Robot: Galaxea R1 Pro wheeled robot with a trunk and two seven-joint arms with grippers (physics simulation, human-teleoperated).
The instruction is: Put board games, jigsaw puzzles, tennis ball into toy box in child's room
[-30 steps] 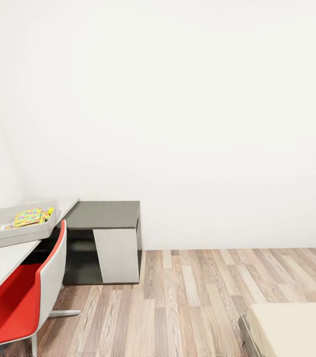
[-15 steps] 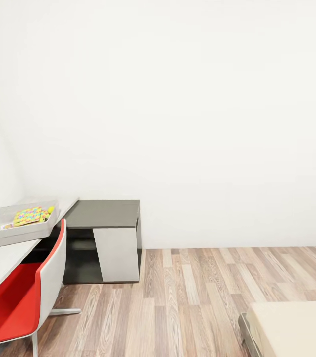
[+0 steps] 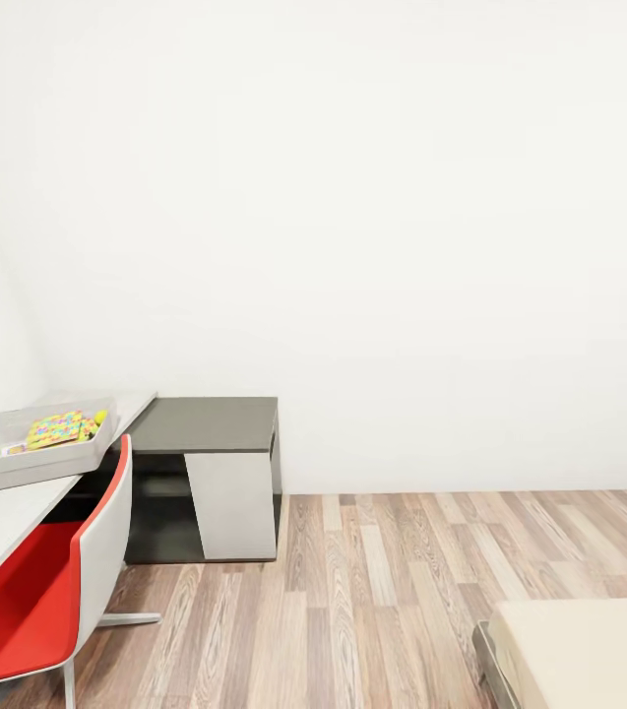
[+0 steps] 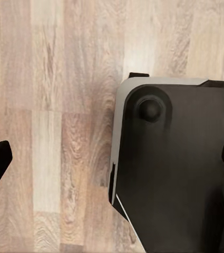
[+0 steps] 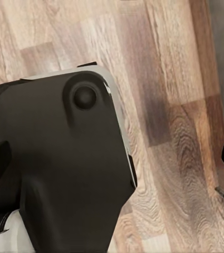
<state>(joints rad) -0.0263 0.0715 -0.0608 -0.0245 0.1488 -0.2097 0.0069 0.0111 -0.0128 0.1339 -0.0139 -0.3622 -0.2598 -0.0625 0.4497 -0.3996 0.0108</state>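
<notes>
At far left of the head view, the toy box (image 3: 18, 463) sits on the pale desk (image 3: 3, 527), close against the side wall. Inside it lies a jigsaw puzzle (image 3: 57, 429), its yellow, pink, blue and green pieces showing above the grey rim, with a small yellow-green shape that may be the tennis ball (image 3: 101, 417) at its far edge. A red chair (image 3: 52, 581) with a white back is pulled up to the desk. Just beside it stands a low dark cabinet (image 3: 210, 473) with a light slanted panel. Wood-plank floor (image 3: 382, 581) runs rightward to the cream corner of the bed (image 3: 589, 650).

The left claw (image 4: 112, 166) is spread wide over the floor and the robot's dark base (image 4: 169, 168). The right claw (image 5: 112, 158) is likewise spread, holding nothing.
</notes>
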